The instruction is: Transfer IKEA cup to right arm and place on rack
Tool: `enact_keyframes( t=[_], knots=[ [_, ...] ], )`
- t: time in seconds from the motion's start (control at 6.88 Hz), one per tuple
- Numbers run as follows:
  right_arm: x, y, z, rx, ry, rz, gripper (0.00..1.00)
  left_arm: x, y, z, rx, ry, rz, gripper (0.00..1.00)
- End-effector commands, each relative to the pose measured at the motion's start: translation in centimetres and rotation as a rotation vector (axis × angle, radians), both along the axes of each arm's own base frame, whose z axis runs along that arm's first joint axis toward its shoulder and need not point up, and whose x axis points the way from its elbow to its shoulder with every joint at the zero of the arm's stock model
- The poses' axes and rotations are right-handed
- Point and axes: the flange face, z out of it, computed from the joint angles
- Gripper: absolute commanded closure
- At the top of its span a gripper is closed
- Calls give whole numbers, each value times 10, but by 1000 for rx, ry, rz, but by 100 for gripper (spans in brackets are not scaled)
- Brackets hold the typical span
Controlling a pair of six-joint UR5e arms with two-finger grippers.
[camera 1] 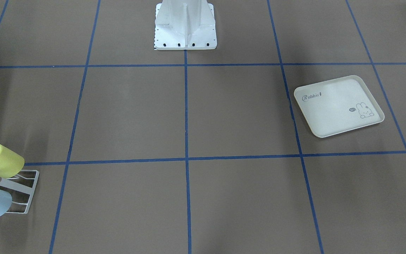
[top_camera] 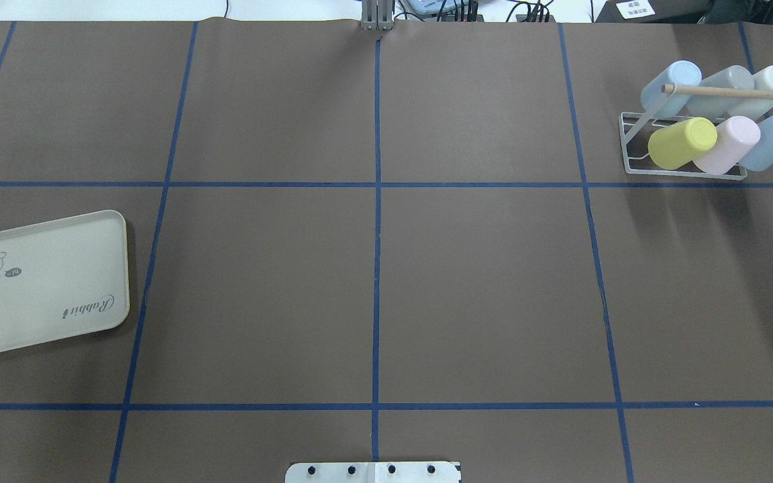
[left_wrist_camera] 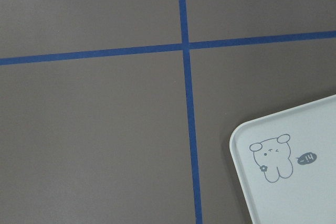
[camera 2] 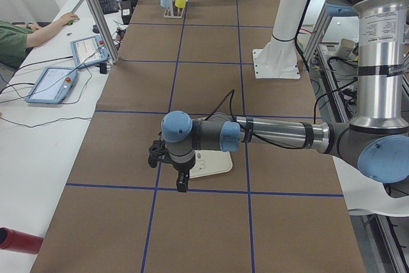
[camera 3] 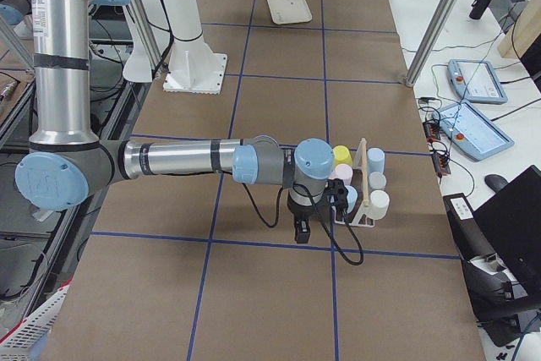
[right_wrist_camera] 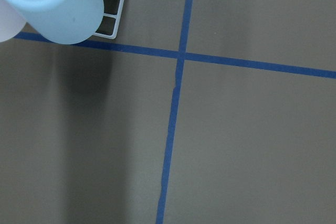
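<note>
Whether the fingers of the left gripper (camera 2: 171, 169) are spread or pressed together cannot be told; they are held above the desk (top_camera: 480, 288), with the rabbit-print tray (top_camera: 44, 268) just beside them. The state of the right gripper (camera 3: 303, 227) fingers cannot be told either. The white wire rack (top_camera: 682, 174) is seen just beside them, carrying a tilted yellow cup (top_camera: 682, 143), a pink cup (top_camera: 727, 144) and four others.
</note>
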Motion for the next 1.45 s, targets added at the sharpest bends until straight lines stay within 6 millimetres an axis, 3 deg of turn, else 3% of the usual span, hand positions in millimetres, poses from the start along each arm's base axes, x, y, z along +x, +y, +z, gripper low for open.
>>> enact_keyframes(
  t=[0.0, 1.31],
  knots=[
    [11, 1, 6, -2, 15, 24, 0, 0, 0, 2, -2, -9, 3, 0],
    [15, 0, 3, -49, 15, 93, 0, -1, -3, 6, -42, -26, -34, 0]
  ],
)
